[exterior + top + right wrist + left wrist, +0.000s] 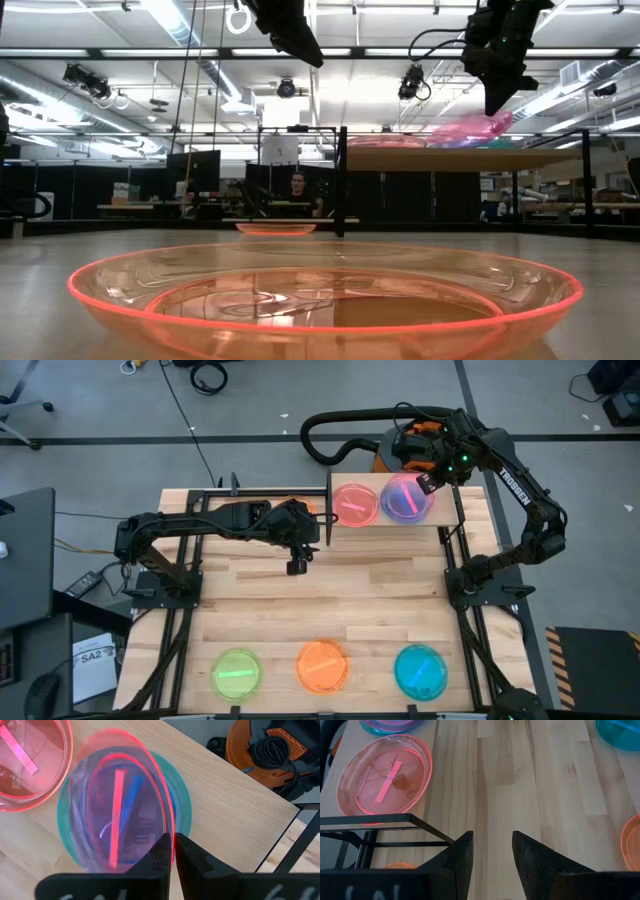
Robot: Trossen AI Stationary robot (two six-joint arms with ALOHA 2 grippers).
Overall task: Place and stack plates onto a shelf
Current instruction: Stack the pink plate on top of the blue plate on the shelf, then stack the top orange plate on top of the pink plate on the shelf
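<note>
The shelf (450, 512) stands at the table's far edge. A pink plate (354, 503) lies flat on it. Beside that, a blue plate (182, 815) lies on the board with a second pink plate (117, 805) tilted over it. My right gripper (172, 845) is above the shelf, shut on this tilted plate. My left gripper (492, 840) hovers open over the bare middle of the table, left of the shelf, with nothing between its fingers. Green (236, 672), orange (322, 666) and blue (421, 670) plates lie along the near edge. My right gripper pinches the tilted pink plate's rim (169, 827) between its two fingers, on the plate's far right side. The fingers slant steeply down from above. The held side (500, 118) is raised, and the opposite side (440, 135) sits lower over the blue plate.
The shelf's thin black frame (380, 822) stands close to my left gripper. An orange plate (275, 228) lies on the table near the shelf's left post. Orange equipment with coiled cable (272, 750) sits on the floor beyond the far edge. A person (297, 190) is in the room behind.
</note>
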